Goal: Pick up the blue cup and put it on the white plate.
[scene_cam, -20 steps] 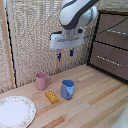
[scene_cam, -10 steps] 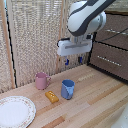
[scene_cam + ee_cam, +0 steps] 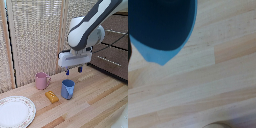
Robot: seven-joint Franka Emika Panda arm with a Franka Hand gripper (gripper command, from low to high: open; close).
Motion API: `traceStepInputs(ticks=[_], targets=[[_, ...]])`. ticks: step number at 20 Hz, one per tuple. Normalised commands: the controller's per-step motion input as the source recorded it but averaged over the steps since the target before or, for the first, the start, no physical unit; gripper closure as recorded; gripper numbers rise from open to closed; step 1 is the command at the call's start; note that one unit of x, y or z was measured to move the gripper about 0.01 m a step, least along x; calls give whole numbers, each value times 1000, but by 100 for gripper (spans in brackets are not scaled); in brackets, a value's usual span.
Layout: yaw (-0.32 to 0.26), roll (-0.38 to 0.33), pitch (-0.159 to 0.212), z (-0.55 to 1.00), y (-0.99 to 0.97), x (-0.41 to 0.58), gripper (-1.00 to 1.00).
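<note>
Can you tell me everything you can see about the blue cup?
The blue cup is a small medium-blue mug, a bit narrower at the bottom, with a handle on its side. It stands upright and open on the wooden table, touching nothing else. The yellow thing lies close beside it. The gripper hangs above it, not touching.

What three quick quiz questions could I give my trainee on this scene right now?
1. True or false: the gripper already holds the blue cup.
2. Which lies between the pink mug and the blue cup: A) a yellow block, B) a spoon, C) a bowl?
3. Fill in: the white plate sits at the exterior view's ____ edge.

Key: 1 false, it hovers above the cup; 2 A; 3 left.
</note>
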Motion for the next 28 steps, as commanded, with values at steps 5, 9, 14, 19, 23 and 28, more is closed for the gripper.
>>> traceStepInputs(ticks=[5,9,14,19,23,28], targets=[[8,0,31,-476,-101,0,-100],[37,-13,0,-465,-56,7,-100],[64,-5,0,-298,-37,36,100],[14,0,15,-31,0,0,100],[0,0,0,0,1,0,100],[0,0,-8,-3,28,-59,100]])
